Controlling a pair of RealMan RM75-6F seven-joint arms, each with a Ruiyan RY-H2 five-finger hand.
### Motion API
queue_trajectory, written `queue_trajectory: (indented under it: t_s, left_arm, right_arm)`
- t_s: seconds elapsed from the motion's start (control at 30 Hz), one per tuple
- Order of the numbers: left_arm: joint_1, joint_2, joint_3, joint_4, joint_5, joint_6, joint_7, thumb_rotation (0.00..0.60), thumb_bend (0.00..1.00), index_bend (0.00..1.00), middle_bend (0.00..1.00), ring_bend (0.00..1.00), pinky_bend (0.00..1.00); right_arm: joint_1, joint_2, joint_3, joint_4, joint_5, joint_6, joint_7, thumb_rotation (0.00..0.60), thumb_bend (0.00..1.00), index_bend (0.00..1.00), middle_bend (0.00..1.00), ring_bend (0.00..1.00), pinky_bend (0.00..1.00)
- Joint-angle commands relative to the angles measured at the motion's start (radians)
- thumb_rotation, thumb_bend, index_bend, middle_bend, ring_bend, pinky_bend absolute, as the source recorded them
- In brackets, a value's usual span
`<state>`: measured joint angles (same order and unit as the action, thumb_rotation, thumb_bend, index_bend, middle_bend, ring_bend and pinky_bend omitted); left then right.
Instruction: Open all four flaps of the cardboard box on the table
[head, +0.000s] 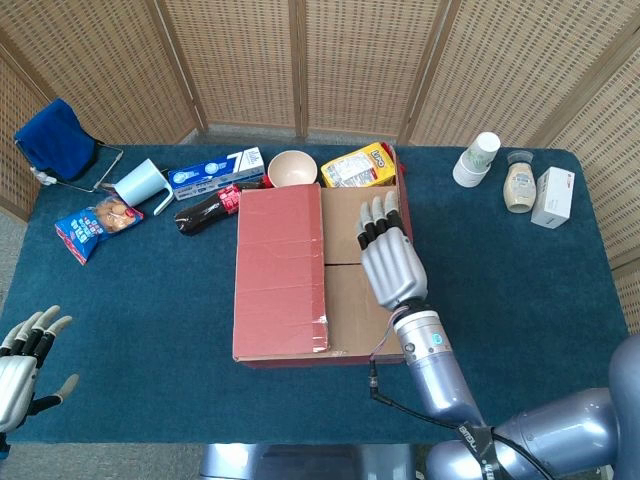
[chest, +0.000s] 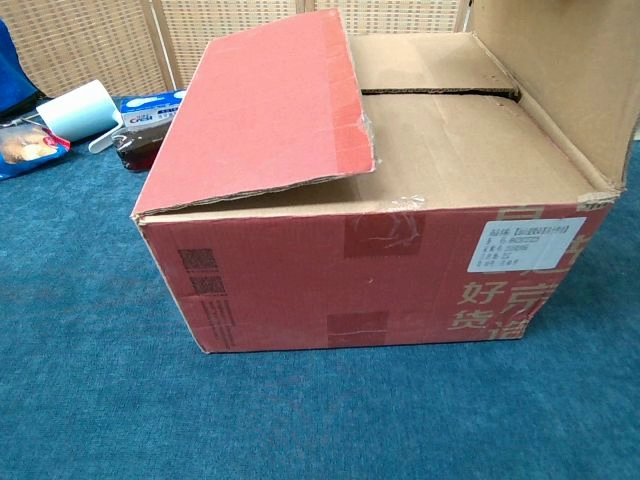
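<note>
The red cardboard box (head: 280, 345) sits mid-table. Its left outer flap (head: 280, 265) still lies over the top, slightly lifted at the near edge in the chest view (chest: 265, 105). The right outer flap (chest: 560, 80) stands upright, edge-on from the head view (head: 404, 200). Two brown inner flaps (head: 350, 295) lie flat and closed, a seam between them (chest: 440, 92). My right hand (head: 392, 258) hovers over the box's right side, fingers stretched out alongside the raised flap, holding nothing. My left hand (head: 25, 365) is off the table's near-left edge, fingers spread and empty.
Behind the box lie a bowl (head: 292, 168), a yellow snack bag (head: 358, 165), a cola bottle (head: 205, 210), a blue carton (head: 215, 168) and a white mug (head: 140, 183). A blue snack packet (head: 92, 225) lies far left. Cups (head: 478, 158), a bottle (head: 518, 187) and a white carton (head: 553, 197) stand back right.
</note>
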<state>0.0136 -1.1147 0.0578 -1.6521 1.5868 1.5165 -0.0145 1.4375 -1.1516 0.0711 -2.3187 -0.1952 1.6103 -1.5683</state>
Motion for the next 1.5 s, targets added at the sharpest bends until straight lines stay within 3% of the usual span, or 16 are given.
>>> queue_trajectory:
  t_s: [0.03, 0.33, 0.87, 1.27, 1.5]
  left_arm:
    - [0.0, 0.0, 0.0, 0.0, 0.0, 0.0, 0.0, 0.6, 0.2, 0.13, 0.0, 0.0, 0.11]
    - [-0.002, -0.002, 0.001, 0.0, -0.001, -0.005, 0.002, 0.6, 0.2, 0.13, 0.0, 0.0, 0.11]
    - [-0.005, -0.002, 0.001, 0.002, -0.005, -0.011, 0.002, 0.6, 0.2, 0.13, 0.0, 0.0, 0.11]
    - [-0.005, -0.002, 0.001, 0.002, -0.006, -0.01, 0.002, 0.6, 0.2, 0.13, 0.0, 0.0, 0.11]
    - [-0.004, -0.002, 0.0, 0.003, -0.008, -0.008, 0.002, 0.6, 0.2, 0.13, 0.0, 0.0, 0.11]
  right_arm:
    - [-0.006, 0.008, -0.005, 0.002, -0.005, -0.004, -0.001, 0.6, 0.83, 0.0, 0.0, 0.0, 0.0]
    - [-0.025, 0.027, -0.036, 0.038, 0.005, 0.011, -0.042, 0.6, 0.82, 0.0, 0.0, 0.0, 0.0]
    - [-0.048, 0.043, -0.032, 0.037, 0.044, 0.043, -0.086, 0.6, 0.82, 0.0, 0.0, 0.0, 0.0]
    - [-0.078, 0.012, -0.064, 0.092, 0.037, 0.013, -0.102, 0.6, 0.82, 0.02, 0.0, 0.0, 0.0]
    - [-0.113, -0.006, -0.11, 0.13, -0.012, -0.062, -0.083, 0.6, 0.82, 0.04, 0.0, 0.0, 0.0]
